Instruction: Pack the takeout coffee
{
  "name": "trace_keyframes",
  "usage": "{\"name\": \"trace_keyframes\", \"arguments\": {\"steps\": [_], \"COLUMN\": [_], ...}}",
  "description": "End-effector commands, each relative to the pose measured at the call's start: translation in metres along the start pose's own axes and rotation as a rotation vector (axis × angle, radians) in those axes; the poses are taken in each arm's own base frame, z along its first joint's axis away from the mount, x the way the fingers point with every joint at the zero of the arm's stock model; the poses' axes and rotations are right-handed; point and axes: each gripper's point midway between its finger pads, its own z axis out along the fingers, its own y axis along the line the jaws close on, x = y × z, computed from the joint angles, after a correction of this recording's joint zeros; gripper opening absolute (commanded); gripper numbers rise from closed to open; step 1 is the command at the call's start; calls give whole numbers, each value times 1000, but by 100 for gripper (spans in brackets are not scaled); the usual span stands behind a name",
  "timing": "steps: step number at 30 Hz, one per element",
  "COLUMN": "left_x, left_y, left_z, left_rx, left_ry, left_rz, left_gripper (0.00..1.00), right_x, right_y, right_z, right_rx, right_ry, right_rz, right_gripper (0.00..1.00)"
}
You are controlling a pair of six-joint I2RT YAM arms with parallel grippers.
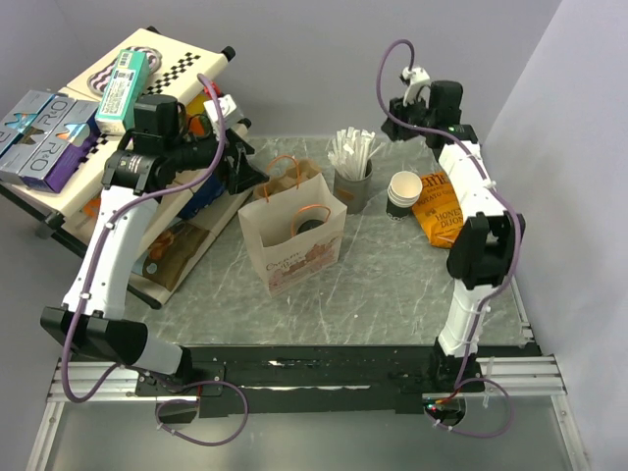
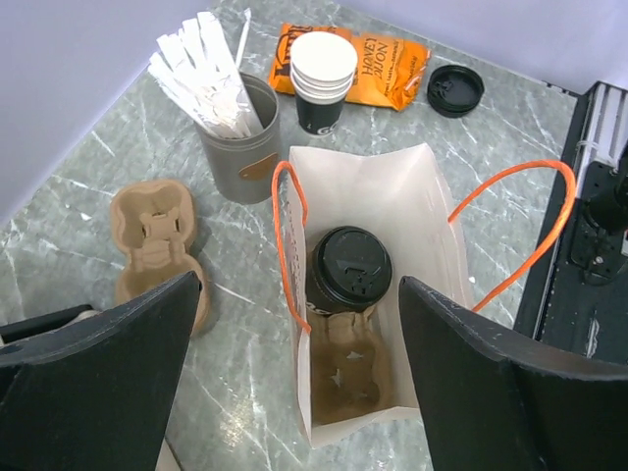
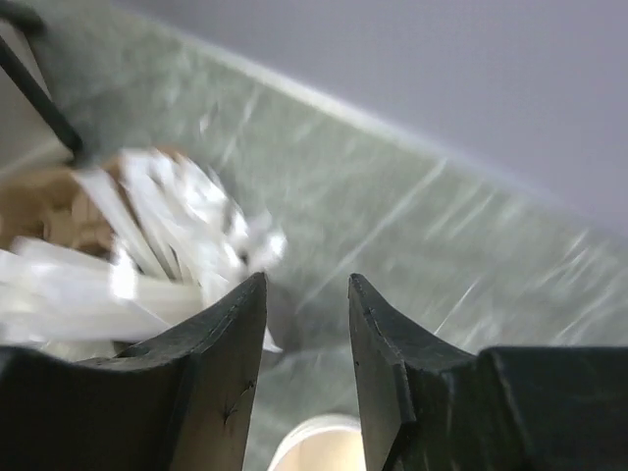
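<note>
The takeout coffee [image 2: 348,270] is found upright inside the paper bag [image 2: 392,186], its black top facing up. It is seated in the far pocket of a cardboard carrier [image 2: 343,378] that lies on the bag's floor; the near pocket is unfilled. The bag is stood open on the marble table [image 2: 88,186], its orange handles splayed to either side.

The left gripper [image 2: 299,287] is held above the bag's mouth. Its jaws are spread wide, one to each side of the cup, and nothing is touched or held.

Beside the bag, a second cardboard carrier [image 2: 152,240] is laid flat on the table. Behind the bag, a grey holder [image 2: 245,147] filled with white wrapped straws is noted, then a stack of white cups [image 2: 322,74], an orange packet [image 2: 392,69] and a loose black lid [image 2: 455,90].

The right gripper [image 3: 306,285] is positioned near the straws at the far side. Its jaws are parted by a narrow gap, with nothing between them.
</note>
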Motion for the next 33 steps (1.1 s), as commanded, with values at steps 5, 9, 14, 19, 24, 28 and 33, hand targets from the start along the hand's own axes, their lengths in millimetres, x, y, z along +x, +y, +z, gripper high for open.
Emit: {"name": "trace_keyframes", "arguments": {"steps": [5,9,14,19,24,28,33], "left_x": [-6,-2,-3,-2,-4,-6,-2], "left_y": [1,3,4,8,14,18,23], "left_z": [-5,-4,-5,-5,-4,-3,-5], "left_rx": [-38,-46,-58,-80,-94,-107,-130], "left_ry": [-14,-4,-2,7,9,12,33], "left_rz": [8,-9,-19,-18,-11,-1,14], "left_gripper": [88,88,88,88,88,89,89], "right_x": [13,14,7,23,40,43,48], "right_y": [14,19,19,13,12,13,15], "right_z": [-1,1,-5,-5,0,0,-2], "right_rx": [-117,-152,-165,-114,-105,-113,-109], "right_ry": [32,31,13,64,114,122,142], "right_rz": [200,227,310,316,335,342,370], "right_gripper": [50,51,50,50,50,41,33]}}
